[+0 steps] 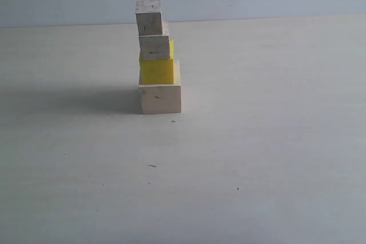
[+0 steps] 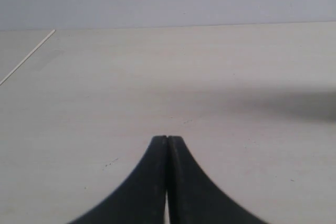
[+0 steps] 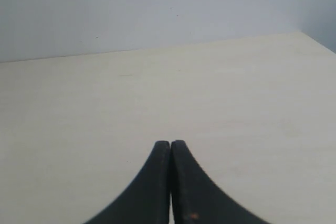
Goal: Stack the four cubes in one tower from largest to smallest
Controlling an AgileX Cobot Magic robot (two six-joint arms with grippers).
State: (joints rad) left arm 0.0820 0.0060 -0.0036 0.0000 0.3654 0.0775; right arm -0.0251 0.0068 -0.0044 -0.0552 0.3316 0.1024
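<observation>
In the exterior view all four cubes stand as one tower left of the middle of the table. The large pale wooden cube (image 1: pixel 160 98) is lowest, the bright yellow cube (image 1: pixel 156 71) rests on it, the grainy pale cube (image 1: pixel 154 47) comes third, and the small pale cube (image 1: pixel 149 18) tops the column, set slightly to the left. Neither arm shows in that view. My left gripper (image 2: pixel 167 139) is shut over bare tabletop, holding nothing. My right gripper (image 3: pixel 171 143) is shut too, with nothing between its fingers. No cube appears in either wrist view.
The pale table (image 1: pixel 257 141) runs back to a light wall. The tower throws a long shadow (image 1: pixel 74 101) to its left. A table edge line (image 2: pixel 26 59) shows in the left wrist view, and a table corner (image 3: pixel 307 35) in the right wrist view.
</observation>
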